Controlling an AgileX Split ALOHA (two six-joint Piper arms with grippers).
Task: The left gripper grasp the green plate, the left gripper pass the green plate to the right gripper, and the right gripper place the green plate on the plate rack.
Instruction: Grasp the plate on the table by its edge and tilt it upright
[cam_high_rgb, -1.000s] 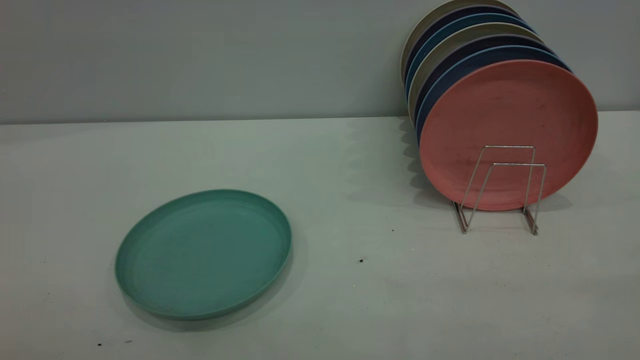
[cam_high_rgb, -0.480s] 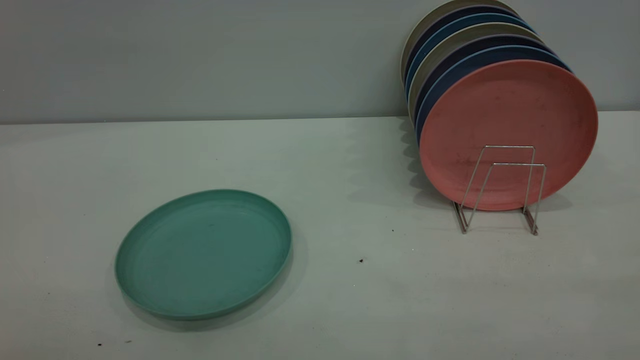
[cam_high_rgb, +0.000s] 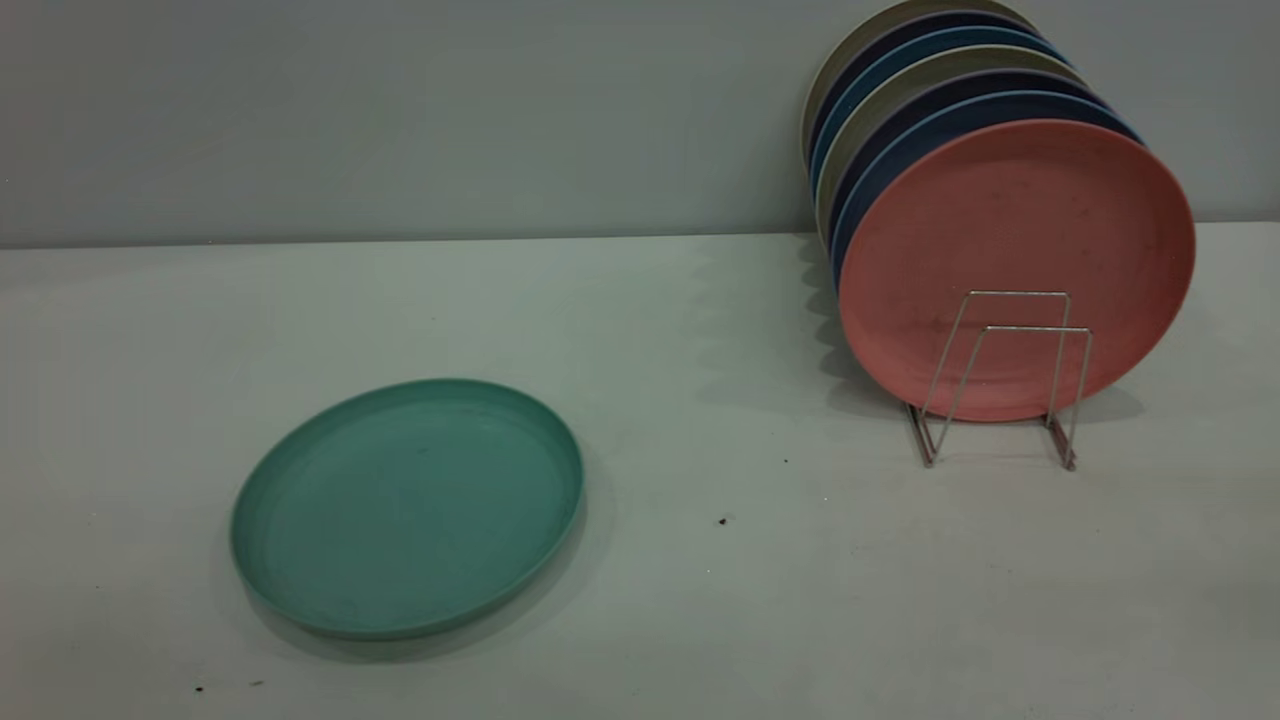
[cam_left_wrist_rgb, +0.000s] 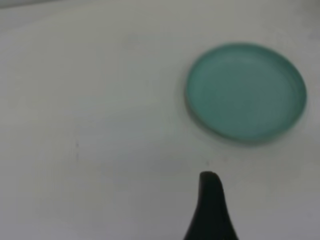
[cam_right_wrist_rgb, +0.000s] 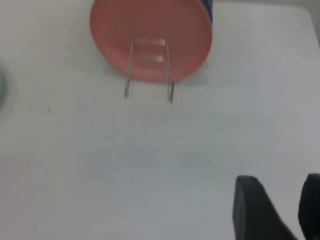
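Observation:
The green plate (cam_high_rgb: 405, 505) lies flat on the white table, left of centre in the exterior view. Neither gripper shows there. In the left wrist view the green plate (cam_left_wrist_rgb: 246, 90) lies some way ahead of my left gripper (cam_left_wrist_rgb: 252, 222). Only one black finger (cam_left_wrist_rgb: 210, 210) shows, with bare table beside it, so it is open and holds nothing. The plate rack (cam_high_rgb: 1000, 375) stands at the right with two free wire loops in front. My right gripper (cam_right_wrist_rgb: 280, 200) hangs open over bare table, well short of the plate rack (cam_right_wrist_rgb: 148, 67).
A salmon-pink plate (cam_high_rgb: 1015, 230) stands upright in the rack, and behind it several dark blue and grey plates (cam_high_rgb: 900, 90) lean towards the grey wall. Bare table lies between the green plate and the rack, with a few dark specks (cam_high_rgb: 722, 521).

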